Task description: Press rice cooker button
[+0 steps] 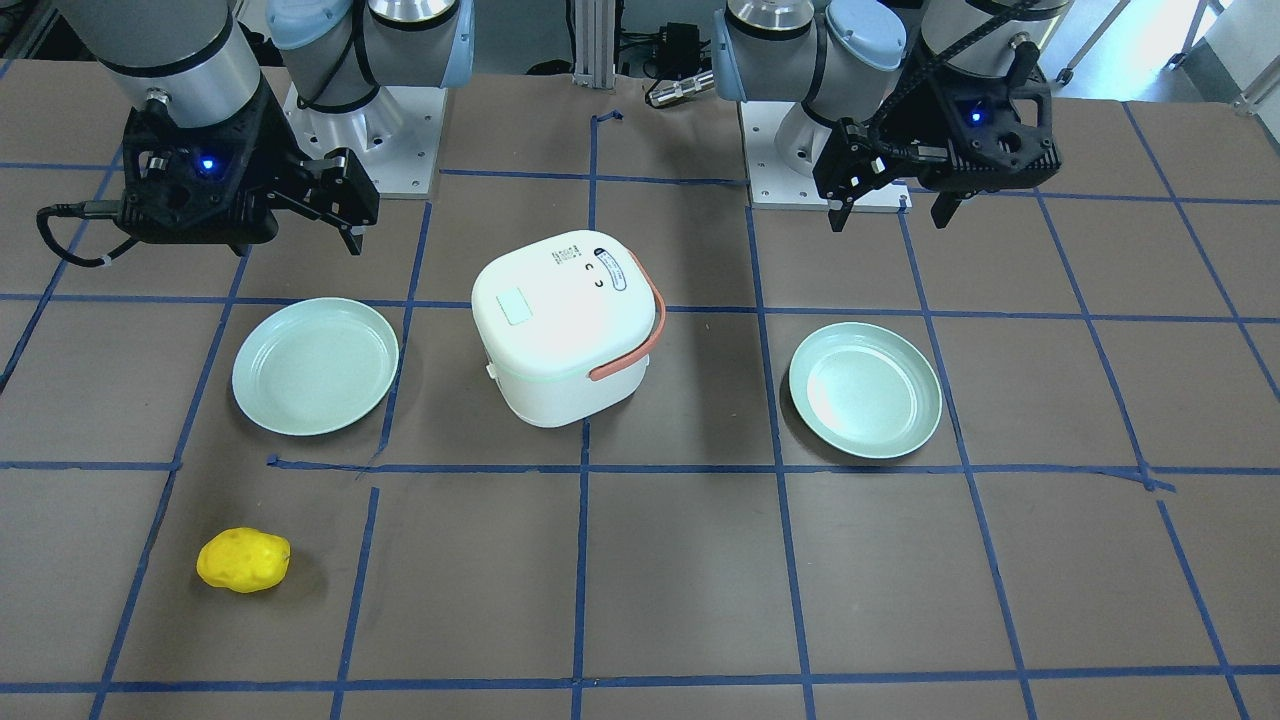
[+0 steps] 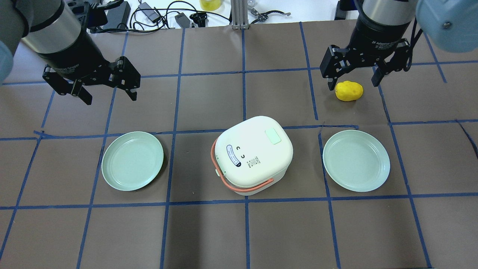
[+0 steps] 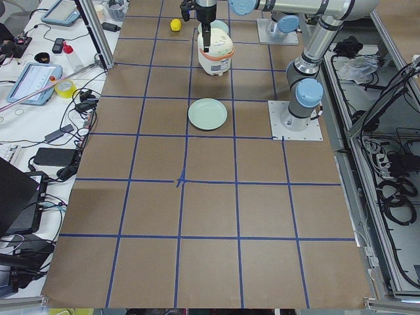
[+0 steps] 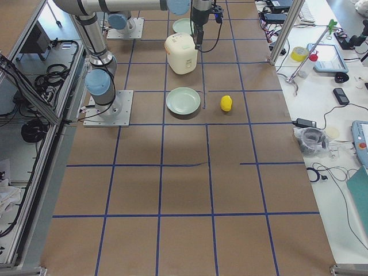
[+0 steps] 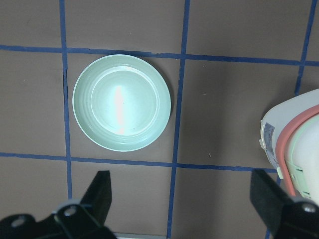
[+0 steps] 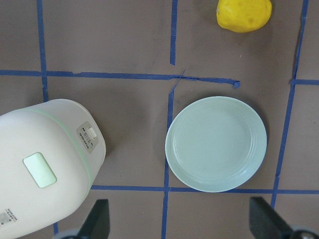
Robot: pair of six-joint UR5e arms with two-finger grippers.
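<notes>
The rice cooker (image 2: pixel 254 155) stands in the middle of the worktop (image 2: pixel 209 231), between one green plate (image 2: pixel 132 160) on the robot's left and another plate (image 2: pixel 356 160) on its right. Its orange handle (image 2: pixel 224 179) is folded down, so the lid is free from above. A pale green button (image 2: pixel 273 136) faces up on the lid, and a smaller button (image 6: pixel 91 133) sits on the front panel; I cannot tell which one is meant. The left gripper (image 2: pixel 110 98) and the right gripper (image 2: pixel 353 85) hang above the worktop with fingers spread, holding nothing and well apart from the cooker, so the pressing seems not yet begun. A yellow lumpy object (image 2: pixel 349 90) lies beyond the right-side plate.
</notes>
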